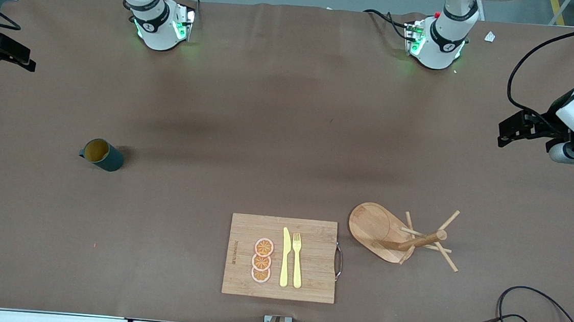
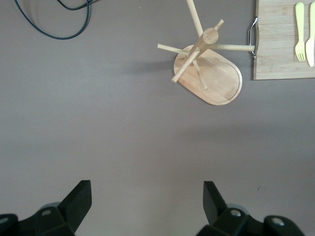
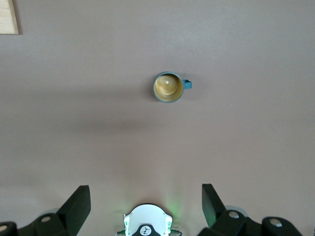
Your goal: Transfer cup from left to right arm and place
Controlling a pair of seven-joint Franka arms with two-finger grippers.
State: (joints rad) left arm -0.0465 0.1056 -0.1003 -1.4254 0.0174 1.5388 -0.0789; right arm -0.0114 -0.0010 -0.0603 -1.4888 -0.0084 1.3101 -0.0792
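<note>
The cup point(image 1: 102, 154) is a small dark teal-green mug with a loop handle and a tan-yellow inside; it stands upright on the brown worktop point(image 1: 279, 129) toward the right arm's end, well apart from the wooden board point(image 1: 282, 258), nothing touching it. The board carries 3 orange slices point(image 1: 262, 260), a yellow knife point(image 1: 285, 257) and a yellow fork point(image 1: 297, 259). A wooden mug tree point(image 1: 399, 235) stands just beside it. The left gripper point(image 2: 147, 201) hangs over bare worktop at the left arm's end, fingers spread wide and empty. The right gripper point(image 3: 146, 201) waits high over the worktop, fingers wide apart, holding nothing.
</note>
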